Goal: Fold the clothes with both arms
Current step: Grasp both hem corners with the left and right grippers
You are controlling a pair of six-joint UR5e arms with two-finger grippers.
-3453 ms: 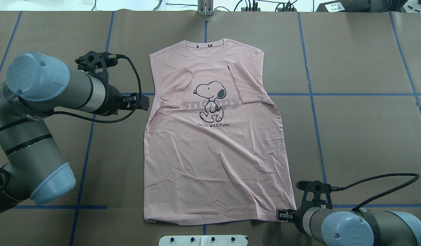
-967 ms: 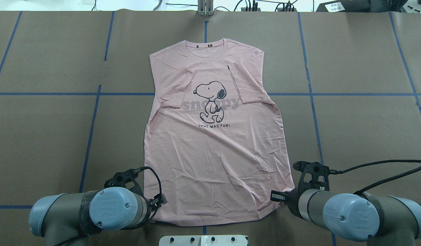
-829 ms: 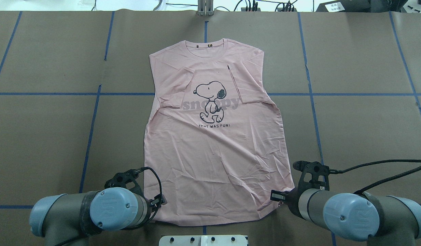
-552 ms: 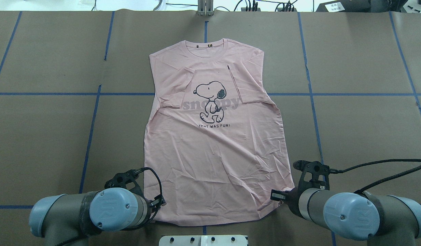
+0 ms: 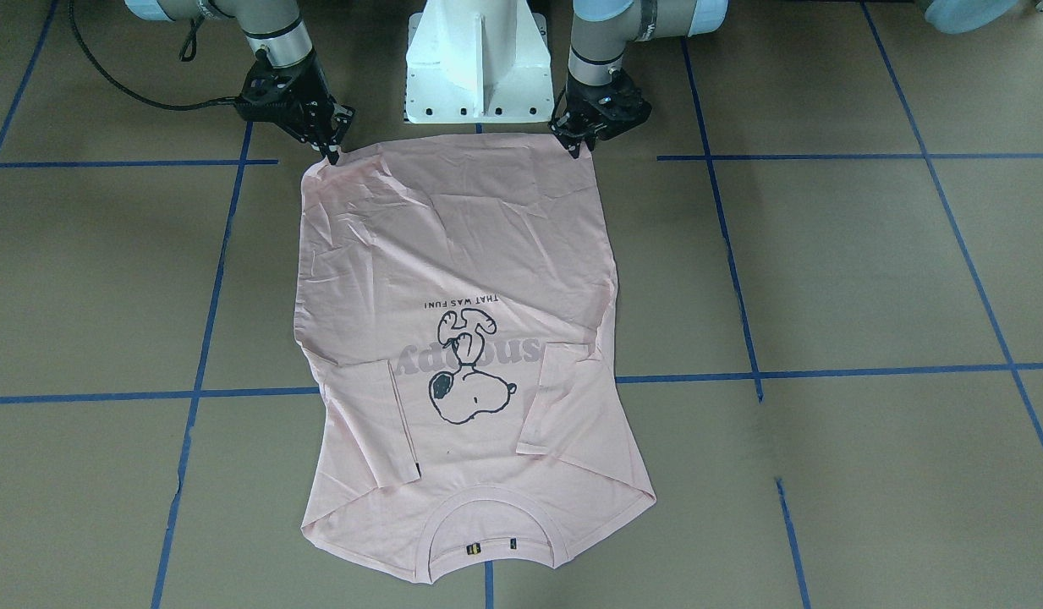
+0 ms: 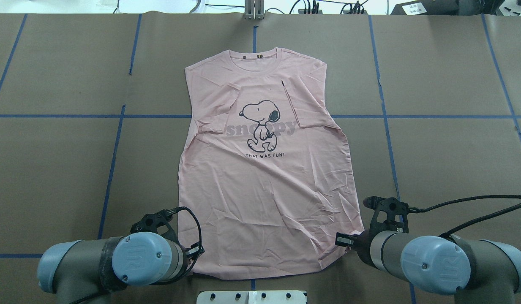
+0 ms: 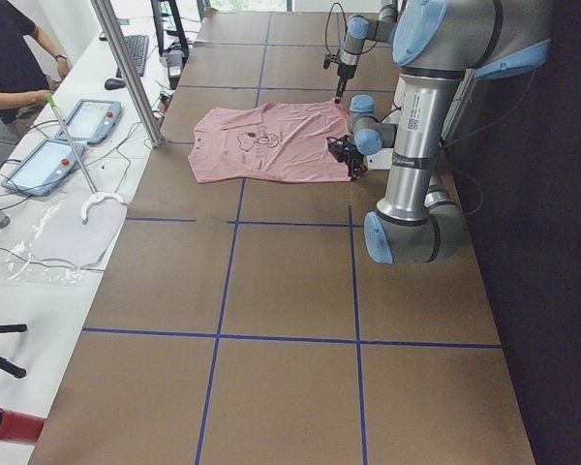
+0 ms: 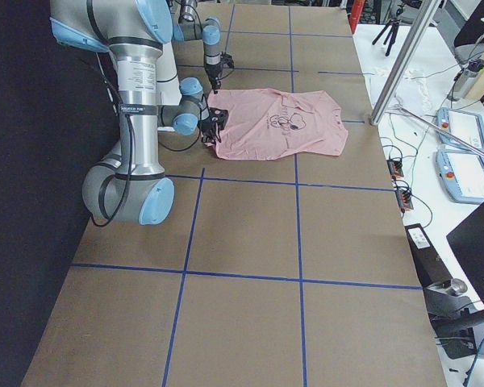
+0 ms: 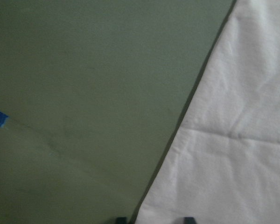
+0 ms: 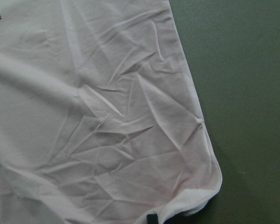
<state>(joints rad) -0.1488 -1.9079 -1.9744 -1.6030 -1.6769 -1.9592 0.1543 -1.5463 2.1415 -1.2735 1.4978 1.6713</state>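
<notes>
- A pale pink short-sleeved T-shirt [image 6: 264, 202] lies flat and print side up in the middle of the brown paper-covered table [image 6: 53, 169]. In the overhead view its ribbed round neck [image 6: 256, 63] is at 12 o'clock and its hem at 6 o'clock.
- Both sleeves are folded in over the chest, one on each side of the black-outline cartoon dog print [image 6: 261, 124]. Dark lettering runs just below the dog.
- The black two-finger left gripper [image 6: 197, 250] sits at the shirt's 7 o'clock hem corner. Its fingers are apart: the left wrist view shows two dark fingertips [image 9: 122, 220] at 6 o'clock of that picture. The shirt's side edge runs down between them, and the cloth there lies smooth.
- The black two-finger right gripper [image 6: 342, 240] is at the 5 o'clock hem corner, fingers drawn together on the cloth. The corner there curls up off the table and the hem rounds off rather than ending square. In the right wrist view creases fan out from that corner.
- In the front-facing view both grippers point down at the hem corners. They stand on either side of the white pedestal base [image 5: 474, 59], at 12 o'clock from the shirt.
- Blue tape lines [image 6: 112, 169] cross the table in a grid; one runs under the shirt.
</notes>
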